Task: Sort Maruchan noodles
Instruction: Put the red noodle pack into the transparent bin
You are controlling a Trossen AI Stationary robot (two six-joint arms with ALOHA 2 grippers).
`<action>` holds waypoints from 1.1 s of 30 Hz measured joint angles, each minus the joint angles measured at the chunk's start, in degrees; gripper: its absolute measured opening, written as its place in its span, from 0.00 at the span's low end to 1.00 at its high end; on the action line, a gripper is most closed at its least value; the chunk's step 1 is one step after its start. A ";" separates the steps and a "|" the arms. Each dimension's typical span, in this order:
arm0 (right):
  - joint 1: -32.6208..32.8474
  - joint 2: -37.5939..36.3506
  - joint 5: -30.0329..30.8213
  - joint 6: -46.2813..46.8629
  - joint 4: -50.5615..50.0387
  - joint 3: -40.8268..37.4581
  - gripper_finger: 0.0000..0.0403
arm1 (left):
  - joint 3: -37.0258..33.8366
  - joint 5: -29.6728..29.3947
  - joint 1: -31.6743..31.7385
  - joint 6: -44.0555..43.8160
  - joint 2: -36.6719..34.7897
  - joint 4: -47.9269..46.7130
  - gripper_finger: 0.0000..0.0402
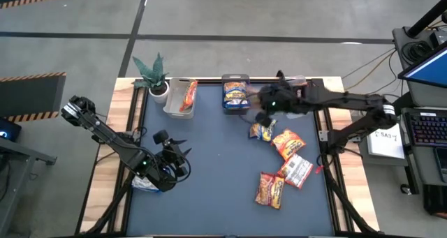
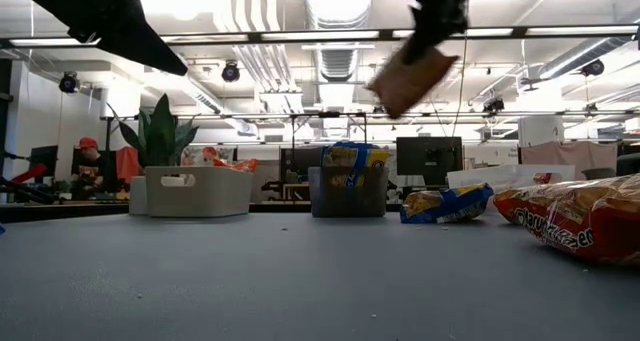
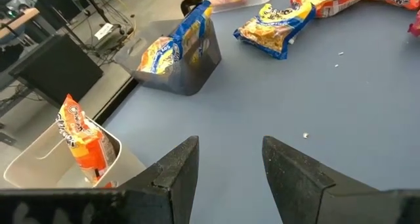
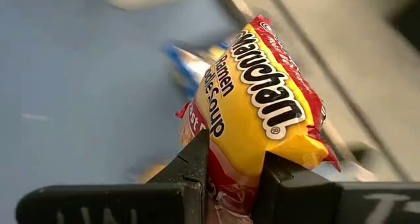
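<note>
My right gripper (image 1: 267,111) hovers over the table's far middle, beside the clear bin (image 1: 236,104), and is shut on a yellow-and-red Maruchan packet (image 4: 262,112). That bin holds blue-yellow packets (image 1: 236,91). A white bin (image 1: 171,102) holds an upright orange packet (image 1: 188,97). Loose on the table lie a blue-yellow packet (image 1: 262,131), a red-orange one (image 1: 288,143), a silvery white one (image 1: 297,171) and another red-orange one (image 1: 271,190). My left gripper (image 1: 174,149) waits open over the near left, touching nothing. My right gripper pinches the yellow-and-red packet at one short end (image 4: 239,161) between its two fingers, coming from above. The packet (image 2: 410,81) is lifted well clear of the table and hangs tilted below the fingers.
A potted plant (image 1: 154,72) stands at the far left corner next to the white bin. Another clear container (image 1: 297,81) sits at the far edge under the right arm. Bare blue mat (image 1: 223,175) spreads across the table's middle and near side.
</note>
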 joint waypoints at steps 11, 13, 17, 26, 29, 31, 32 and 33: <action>-19.40 -0.33 3.91 -19.16 -23.50 -1.05 0.13 | 0.00 -0.27 0.00 0.11 0.00 0.00 0.38; -21.81 0.82 3.90 -24.99 -25.47 -1.55 0.13 | 0.00 -0.26 0.00 0.09 0.00 0.00 0.38; -24.34 2.93 4.08 -37.20 -27.26 -2.52 0.13 | 0.00 -0.26 0.00 0.07 0.00 0.00 0.38; -24.39 6.16 4.52 -59.67 -30.01 -8.08 0.13 | -0.11 -0.26 0.00 0.03 0.00 0.00 0.38; -24.39 6.20 6.52 -62.37 -29.93 -10.14 0.13 | -0.20 -0.26 0.00 0.01 0.00 0.02 0.38; -24.39 6.20 6.86 -63.99 -29.82 -11.37 0.13 | -0.43 -0.25 0.00 0.01 0.00 0.02 0.38; -24.39 6.20 6.88 -64.85 -29.76 -12.00 0.13 | -0.54 -0.24 0.00 -0.01 0.00 0.02 0.38; -24.39 6.18 6.89 -65.78 -29.65 -12.71 0.13 | -0.68 -0.24 0.00 -0.05 0.00 0.11 0.38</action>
